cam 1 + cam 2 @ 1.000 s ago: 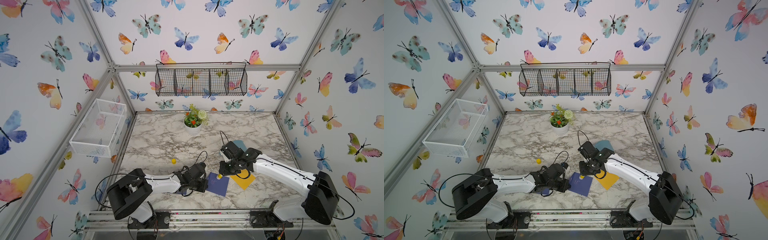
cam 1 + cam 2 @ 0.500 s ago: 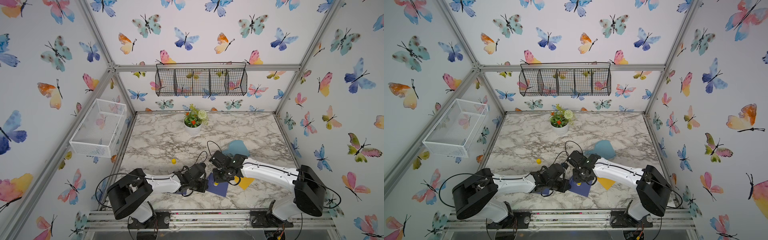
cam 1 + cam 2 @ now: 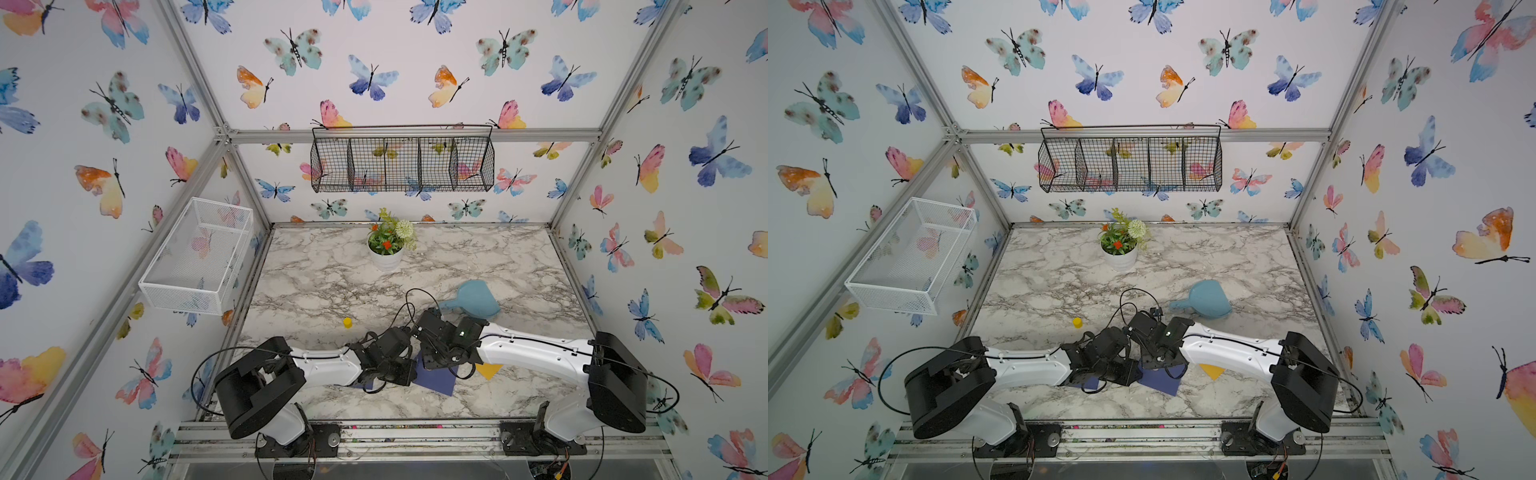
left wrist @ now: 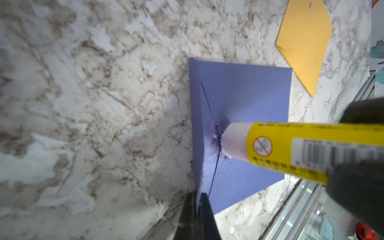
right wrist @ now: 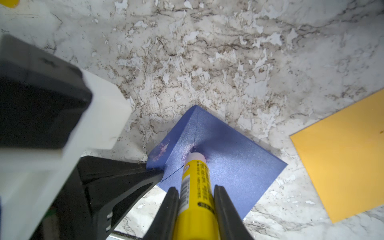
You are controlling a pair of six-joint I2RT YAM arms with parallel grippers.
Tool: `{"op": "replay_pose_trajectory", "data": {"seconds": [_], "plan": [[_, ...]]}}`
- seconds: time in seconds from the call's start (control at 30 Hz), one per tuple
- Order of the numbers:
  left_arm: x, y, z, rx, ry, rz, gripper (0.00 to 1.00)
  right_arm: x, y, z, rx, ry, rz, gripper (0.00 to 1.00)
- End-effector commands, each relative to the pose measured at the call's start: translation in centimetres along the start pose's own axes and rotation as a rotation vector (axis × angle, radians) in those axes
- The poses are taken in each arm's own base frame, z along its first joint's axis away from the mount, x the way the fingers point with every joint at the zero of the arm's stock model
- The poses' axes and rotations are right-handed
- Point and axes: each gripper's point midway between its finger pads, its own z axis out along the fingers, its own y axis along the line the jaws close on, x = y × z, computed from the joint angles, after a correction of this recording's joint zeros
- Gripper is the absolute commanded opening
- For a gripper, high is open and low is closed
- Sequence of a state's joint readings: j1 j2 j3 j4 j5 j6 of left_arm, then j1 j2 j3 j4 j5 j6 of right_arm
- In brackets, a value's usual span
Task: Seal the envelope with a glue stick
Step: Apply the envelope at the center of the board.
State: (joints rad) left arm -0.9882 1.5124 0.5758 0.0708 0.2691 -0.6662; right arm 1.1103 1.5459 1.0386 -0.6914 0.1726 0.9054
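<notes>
- While my right hand clamps the glue stick by its yellow barrel, the white tip presses down on the blue envelope amid purple smears, where the seams meet.
- My left hand is pinched together on the flap, which stands raised off the envelope's body.
- The blue envelope lies on the marble worktop near the front edge, under both wrists in both top views.
- A yellow envelope lies flat nearby, not touching it.
- A small yellow cap stands on the worktop, apart from the envelopes.
</notes>
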Motion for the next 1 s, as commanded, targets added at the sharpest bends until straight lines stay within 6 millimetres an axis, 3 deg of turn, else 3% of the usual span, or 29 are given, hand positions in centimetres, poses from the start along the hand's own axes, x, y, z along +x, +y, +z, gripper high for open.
{"op": "replay_pose_trajectory", "data": {"seconds": [0.0,0.3,0.53,0.97], "plan": [[0.6,0.5,0.2,-0.001,0.026,-0.020,0.00,0.5,-0.5,0.7,0.052,-0.007,-0.007,0.02],[0.6,0.2,0.1,0.028,0.023,-0.031,0.00,1.2,-0.9,1.7,0.101,-0.009,-0.035,0.02],[0.7,0.0,0.3,0.051,0.035,-0.033,0.00,1.9,0.3,2.0,0.088,-0.033,-0.078,0.02],[0.9,0.2,0.0,0.041,0.032,-0.038,0.00,2.5,-2.8,1.9,0.217,-0.080,-0.049,0.03]]}}
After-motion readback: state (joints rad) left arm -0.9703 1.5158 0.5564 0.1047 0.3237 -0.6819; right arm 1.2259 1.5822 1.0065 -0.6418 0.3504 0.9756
